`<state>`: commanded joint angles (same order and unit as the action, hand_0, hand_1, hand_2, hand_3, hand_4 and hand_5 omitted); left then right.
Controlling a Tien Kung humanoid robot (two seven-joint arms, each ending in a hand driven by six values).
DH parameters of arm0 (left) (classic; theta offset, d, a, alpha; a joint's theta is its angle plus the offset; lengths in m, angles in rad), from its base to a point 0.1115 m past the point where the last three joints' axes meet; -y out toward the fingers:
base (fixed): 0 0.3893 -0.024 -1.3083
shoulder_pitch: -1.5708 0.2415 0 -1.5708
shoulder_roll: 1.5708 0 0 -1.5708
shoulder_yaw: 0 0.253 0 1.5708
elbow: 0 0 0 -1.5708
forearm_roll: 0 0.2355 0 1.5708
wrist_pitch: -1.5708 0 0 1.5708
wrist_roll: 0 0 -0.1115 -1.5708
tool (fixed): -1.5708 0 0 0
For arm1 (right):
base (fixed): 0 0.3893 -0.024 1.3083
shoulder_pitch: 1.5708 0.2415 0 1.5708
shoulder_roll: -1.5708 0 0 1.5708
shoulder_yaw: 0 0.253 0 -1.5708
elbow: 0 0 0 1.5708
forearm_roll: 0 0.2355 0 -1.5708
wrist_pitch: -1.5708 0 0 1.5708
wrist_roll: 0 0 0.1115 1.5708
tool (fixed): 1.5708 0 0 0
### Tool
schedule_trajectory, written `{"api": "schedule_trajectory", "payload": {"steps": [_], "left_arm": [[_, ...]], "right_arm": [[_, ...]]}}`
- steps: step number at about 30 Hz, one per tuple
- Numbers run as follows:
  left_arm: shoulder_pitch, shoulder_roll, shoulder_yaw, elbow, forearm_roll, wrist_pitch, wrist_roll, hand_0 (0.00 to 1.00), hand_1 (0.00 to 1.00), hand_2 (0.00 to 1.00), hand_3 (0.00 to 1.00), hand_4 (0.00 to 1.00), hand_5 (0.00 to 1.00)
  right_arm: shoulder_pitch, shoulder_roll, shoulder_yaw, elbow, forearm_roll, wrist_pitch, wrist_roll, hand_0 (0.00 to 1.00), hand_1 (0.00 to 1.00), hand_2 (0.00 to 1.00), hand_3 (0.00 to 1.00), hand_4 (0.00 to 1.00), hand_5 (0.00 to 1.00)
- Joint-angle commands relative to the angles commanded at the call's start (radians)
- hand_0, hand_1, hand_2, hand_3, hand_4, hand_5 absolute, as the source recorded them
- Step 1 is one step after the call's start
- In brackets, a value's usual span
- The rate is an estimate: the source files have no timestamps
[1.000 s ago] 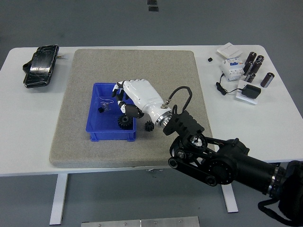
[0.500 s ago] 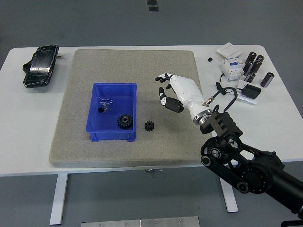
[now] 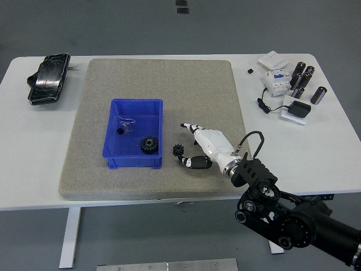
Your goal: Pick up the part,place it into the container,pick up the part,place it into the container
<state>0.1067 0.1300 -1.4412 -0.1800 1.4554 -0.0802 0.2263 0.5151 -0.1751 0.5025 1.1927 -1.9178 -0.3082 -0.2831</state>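
Observation:
A blue bin (image 3: 115, 152) stands on the grey mat, left of centre. Inside it lies a black gear (image 3: 148, 144) near the front right corner, with a small black piece and a clear wire bit further back. A second, smaller black gear (image 3: 178, 150) lies on the mat just right of the bin. My right hand (image 3: 188, 147), white with black fingertips, is low over the mat right beside that small gear, fingers spread around it and holding nothing. My left hand is out of sight.
The grey mat (image 3: 214, 90) covers the table's middle. A black device (image 3: 47, 78) lies at the far left. Black cylinders (image 3: 303, 79), a white box and a cabled charger (image 3: 296, 110) crowd the far right.
My right hand left the bin, where the larger gear stayed, swung out to the right over the mat, then came down and back left beside the small gear.

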Motion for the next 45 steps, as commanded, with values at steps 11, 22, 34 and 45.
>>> {"api": "schedule_trajectory", "payload": {"steps": [11,22,34,45], "left_arm": [[0.000,0.000,0.003,0.000,-0.002,0.000,0.004,0.671,0.645,0.611,0.634,0.694,0.652],[-0.003,0.000,0.002,0.000,0.000,0.000,0.003,0.671,0.645,0.610,0.634,0.694,0.652],[-0.003,0.000,0.002,0.000,0.000,0.001,0.001,0.671,0.645,0.610,0.634,0.692,0.649],[-0.004,0.000,0.002,0.000,0.001,0.002,-0.001,0.671,0.645,0.611,0.633,0.690,0.644]], "right_arm": [[0.073,0.035,-0.081,-0.078,0.021,0.002,-0.001,0.385,0.537,0.801,0.853,0.748,0.327],[0.100,0.058,-0.129,-0.100,0.045,-0.027,0.015,0.349,0.429,0.496,0.608,0.717,0.277],[0.100,0.051,-0.126,-0.113,0.037,-0.072,0.036,0.334,0.392,0.383,0.516,0.579,0.061],[0.101,0.032,-0.099,-0.138,0.001,-0.085,0.043,0.338,0.386,0.375,0.513,0.509,0.023]]}}
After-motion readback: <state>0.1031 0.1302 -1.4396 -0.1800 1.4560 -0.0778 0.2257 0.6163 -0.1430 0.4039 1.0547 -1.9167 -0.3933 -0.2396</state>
